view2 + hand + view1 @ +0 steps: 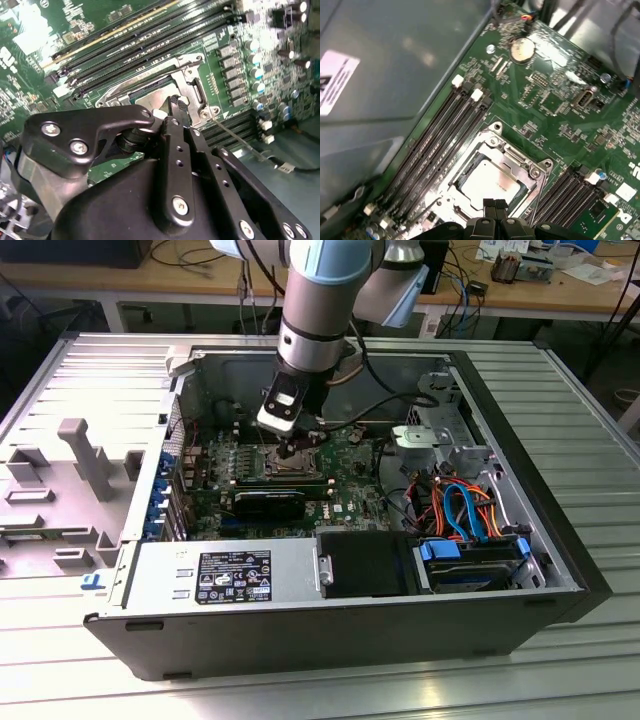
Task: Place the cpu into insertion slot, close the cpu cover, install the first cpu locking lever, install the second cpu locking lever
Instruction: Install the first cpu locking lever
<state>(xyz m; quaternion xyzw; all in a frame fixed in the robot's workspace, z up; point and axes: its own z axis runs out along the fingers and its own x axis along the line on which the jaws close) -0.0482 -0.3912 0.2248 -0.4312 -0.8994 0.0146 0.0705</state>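
In the exterior view my gripper (297, 447) hangs low inside the open computer case, right over the insertion slot on the green motherboard (350, 465). The cpu (487, 182) lies flat in the slot, its dull silver top showing through the window of the cpu cover (520, 162), which lies down around it. My gripper (495, 205) stands shut just above the cpu's near edge, with nothing between its fingers. In the second wrist view one black fingertip (176, 106) stands over the cpu (152, 100). A thin metal locking lever (235, 135) sticks out from a corner of the slot.
Long black memory slots (435, 145) run along both sides of the socket. The grey case wall (395, 60) rises close beside them. A power supply (220, 575) and a drive bay with orange and blue cables (465, 510) fill the case's near side.
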